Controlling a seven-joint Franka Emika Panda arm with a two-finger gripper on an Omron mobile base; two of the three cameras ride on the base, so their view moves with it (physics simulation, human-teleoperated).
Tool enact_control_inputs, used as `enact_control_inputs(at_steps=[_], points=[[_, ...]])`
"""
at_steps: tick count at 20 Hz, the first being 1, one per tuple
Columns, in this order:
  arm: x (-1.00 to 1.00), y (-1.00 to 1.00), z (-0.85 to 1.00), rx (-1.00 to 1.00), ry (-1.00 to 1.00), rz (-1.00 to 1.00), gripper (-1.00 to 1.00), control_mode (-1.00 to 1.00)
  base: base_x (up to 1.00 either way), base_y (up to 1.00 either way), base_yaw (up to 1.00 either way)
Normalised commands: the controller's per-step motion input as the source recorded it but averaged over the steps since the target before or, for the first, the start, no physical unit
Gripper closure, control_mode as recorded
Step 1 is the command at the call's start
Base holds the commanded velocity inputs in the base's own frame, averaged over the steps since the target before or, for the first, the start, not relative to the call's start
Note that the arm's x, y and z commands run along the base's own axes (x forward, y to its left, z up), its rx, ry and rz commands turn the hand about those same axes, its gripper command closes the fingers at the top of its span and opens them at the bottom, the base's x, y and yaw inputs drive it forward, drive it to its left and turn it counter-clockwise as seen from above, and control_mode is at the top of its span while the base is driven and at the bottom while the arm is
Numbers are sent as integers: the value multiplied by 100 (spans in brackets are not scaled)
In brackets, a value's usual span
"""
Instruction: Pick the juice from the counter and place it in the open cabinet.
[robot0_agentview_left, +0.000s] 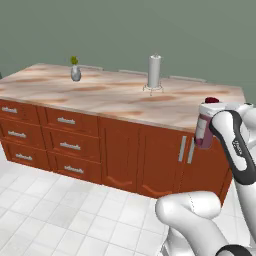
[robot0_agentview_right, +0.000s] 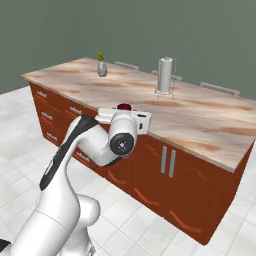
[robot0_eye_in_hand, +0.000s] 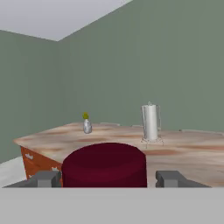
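Jaws clamped on juice (robot0_agentview_left: 202, 131), clear of counter (robot0_agentview_left: 115, 95). Keep bottle upright, grip firm, swing slow w/ base; cabinet in frame. Avoid towel roll (robot0_agentview_left: 155, 72).

Lighting: even, diffuse, moderately bright in all three views; no visible source. Rendered look throughout, flat shading.

Shadows: faint soft patch under the paper-towel roll (robot0_agentview_left: 155, 72) on the counter (robot0_agentview_left: 100, 92), centre of the left base view. Floor tiles (robot0_agentview_left: 55, 215) at lower left carry no distinct cast shadow.

Glare: soft highlights on the white arm (robot0_agentview_right: 75, 200), lower left of the right base view. Wall (robot0_eye_in_hand: 131, 57) is uniform dull green, no hot spots.

Sharpness: mild softness overall, coarse resolution; the small vase (robot0_eye_in_hand: 87, 126) at centre left of the hand view is blurred. No edge distortion noted.
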Motion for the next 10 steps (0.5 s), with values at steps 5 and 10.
enact_control_inputs(at_steps=[5,10], points=[[0,0,0,0,0,0,100,100,-46,0,78],[0,0,0,0,0,0,100,100,-43,0,85]])
